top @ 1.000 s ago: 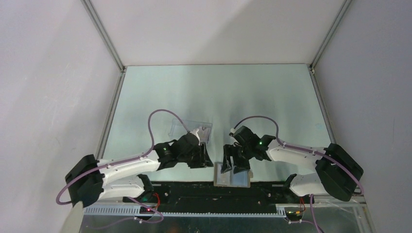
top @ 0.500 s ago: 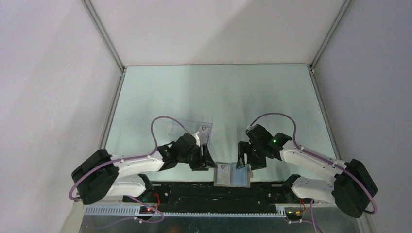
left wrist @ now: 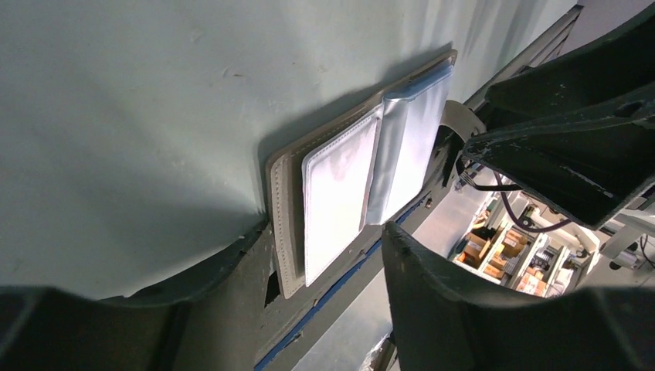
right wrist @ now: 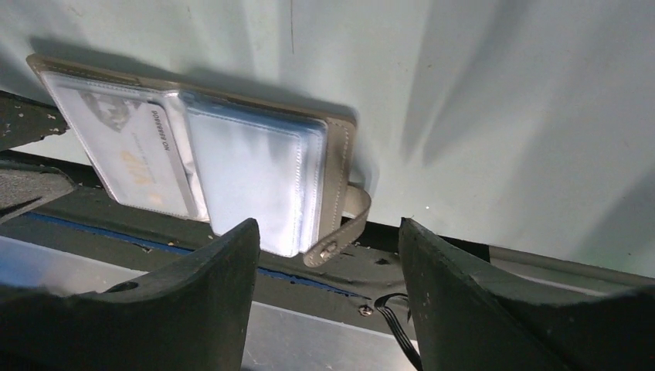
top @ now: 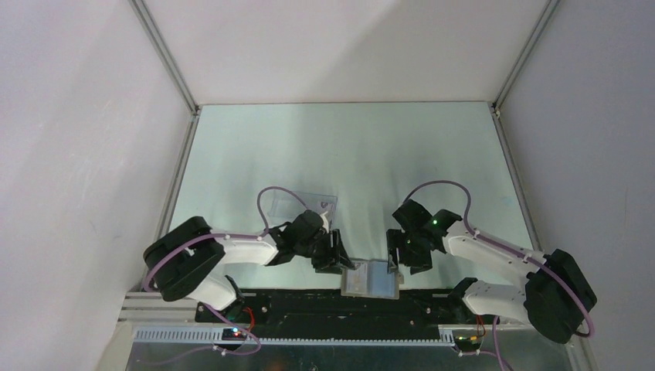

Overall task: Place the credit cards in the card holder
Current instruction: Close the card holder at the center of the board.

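- Card holder [top: 371, 280] lies open at the near edge of the bench [top: 347, 147], long axis left to right, with one credit card [right wrist: 143, 166] sleeved in its left half.
- Left tool [top: 338, 259] sits just beside its left end and right tool [top: 403, 261] beside its right.
- Both are released and empty, neither clearly nearer.

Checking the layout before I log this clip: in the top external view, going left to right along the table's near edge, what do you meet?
In order: left hand → card holder, lying open → right hand. The clear box overlaps the left hand's span, so it is left out.
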You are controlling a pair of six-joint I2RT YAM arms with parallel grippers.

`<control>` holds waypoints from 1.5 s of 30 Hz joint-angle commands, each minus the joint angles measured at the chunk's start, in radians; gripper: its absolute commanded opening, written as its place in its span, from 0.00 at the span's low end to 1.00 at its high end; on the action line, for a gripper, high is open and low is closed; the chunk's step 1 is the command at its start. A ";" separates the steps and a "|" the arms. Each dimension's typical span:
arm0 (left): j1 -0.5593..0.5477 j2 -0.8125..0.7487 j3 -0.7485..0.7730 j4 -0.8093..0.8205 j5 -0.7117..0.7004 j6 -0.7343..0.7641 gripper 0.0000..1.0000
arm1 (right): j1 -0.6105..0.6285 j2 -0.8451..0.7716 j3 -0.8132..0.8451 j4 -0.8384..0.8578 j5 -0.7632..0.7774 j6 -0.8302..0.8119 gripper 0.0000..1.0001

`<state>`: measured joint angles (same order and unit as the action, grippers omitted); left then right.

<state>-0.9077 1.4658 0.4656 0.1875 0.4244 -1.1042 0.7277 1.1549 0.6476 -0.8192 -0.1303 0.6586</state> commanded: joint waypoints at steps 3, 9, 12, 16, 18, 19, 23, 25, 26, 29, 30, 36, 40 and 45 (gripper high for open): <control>-0.010 -0.036 0.006 0.124 0.028 -0.037 0.54 | -0.017 0.029 0.002 0.062 -0.046 -0.017 0.66; -0.032 -0.090 0.027 0.158 0.072 -0.035 0.53 | -0.050 0.019 -0.024 0.097 -0.099 -0.021 0.65; -0.048 -0.074 0.056 0.166 0.109 -0.033 0.53 | -0.077 0.019 -0.037 0.104 -0.117 -0.030 0.65; -0.087 -0.023 0.097 0.188 0.128 -0.038 0.53 | -0.121 0.006 -0.042 0.104 -0.145 -0.032 0.64; -0.107 0.008 0.122 0.210 0.132 -0.046 0.53 | -0.147 -0.015 -0.042 0.099 -0.154 -0.023 0.64; -0.122 0.028 0.140 0.217 0.132 -0.051 0.54 | -0.167 -0.024 -0.042 0.093 -0.156 -0.017 0.64; -0.158 0.103 0.207 0.241 0.137 -0.066 0.55 | -0.243 -0.090 -0.042 0.077 -0.167 -0.009 0.64; -0.174 0.140 0.240 0.248 0.137 -0.077 0.56 | -0.287 -0.124 -0.042 0.070 -0.178 -0.009 0.64; -0.183 0.164 0.250 0.253 0.136 -0.080 0.57 | -0.301 -0.145 -0.042 0.067 -0.187 -0.010 0.64; -0.195 0.205 0.294 0.270 0.133 -0.094 0.59 | -0.362 -0.179 -0.042 0.050 -0.202 -0.022 0.65; -0.199 0.217 0.301 0.275 0.131 -0.097 0.59 | -0.373 -0.183 -0.042 0.047 -0.212 -0.025 0.65; -0.206 0.264 0.359 0.290 0.120 -0.125 0.59 | -0.435 -0.194 -0.042 0.027 -0.236 -0.053 0.65; -0.206 0.277 0.356 0.290 0.098 -0.129 0.57 | -0.450 -0.194 -0.036 0.018 -0.246 -0.057 0.64; -0.207 0.298 0.382 0.291 0.111 -0.108 0.58 | -0.453 -0.210 -0.029 -0.012 -0.217 -0.052 0.64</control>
<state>-1.1088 1.7355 0.8051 0.4480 0.5396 -1.2236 0.2810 0.9745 0.6029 -0.7982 -0.3557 0.6170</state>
